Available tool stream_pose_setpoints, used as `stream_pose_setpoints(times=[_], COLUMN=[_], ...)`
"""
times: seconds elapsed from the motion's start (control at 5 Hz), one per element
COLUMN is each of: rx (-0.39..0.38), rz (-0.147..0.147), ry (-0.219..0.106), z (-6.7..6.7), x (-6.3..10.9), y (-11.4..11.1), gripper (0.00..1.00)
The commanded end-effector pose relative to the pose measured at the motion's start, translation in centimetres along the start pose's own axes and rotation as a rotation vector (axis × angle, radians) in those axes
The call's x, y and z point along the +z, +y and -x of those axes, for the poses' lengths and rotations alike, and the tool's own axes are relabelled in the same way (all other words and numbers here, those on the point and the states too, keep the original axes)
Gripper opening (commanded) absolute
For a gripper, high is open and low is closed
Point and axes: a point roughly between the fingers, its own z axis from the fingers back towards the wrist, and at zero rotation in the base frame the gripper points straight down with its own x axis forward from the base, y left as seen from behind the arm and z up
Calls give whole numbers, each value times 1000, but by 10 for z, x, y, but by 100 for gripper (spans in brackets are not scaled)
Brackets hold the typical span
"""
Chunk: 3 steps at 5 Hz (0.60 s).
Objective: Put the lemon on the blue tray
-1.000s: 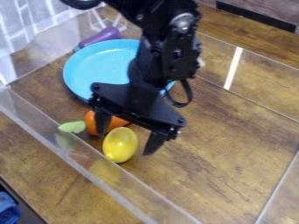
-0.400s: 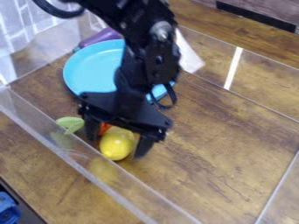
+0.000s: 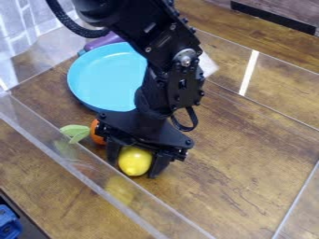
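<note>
The lemon (image 3: 134, 162), small and bright yellow, lies on the wooden table just in front of the blue tray (image 3: 106, 77). My gripper (image 3: 137, 159) points down over the lemon. Its black fingers (image 3: 110, 154) stand on either side of the lemon, close to its sides. The jaws have closed in on its sides, and the lemon rests on the table. The tray is round, shallow and holds nothing. The arm rises over its right part and hides some of the rim.
An orange carrot (image 3: 92, 133) with green leaves (image 3: 74, 134) lies just left of the gripper. A low clear plastic wall (image 3: 75, 163) runs along the front left. A purple object (image 3: 95, 45) peeks out behind the tray.
The gripper has come down from above the lemon. Its fingers now reach the table around the lemon. The arm has leaned a little toward the front.
</note>
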Motion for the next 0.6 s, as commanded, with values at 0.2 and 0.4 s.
stream_pose_setpoints(times=[0.2,0.4], rx=[-5,-36], rz=[7,10], ry=[-17,-28], z=[1,-2], x=[22,24], y=[-6,-8], gripper=[0,0])
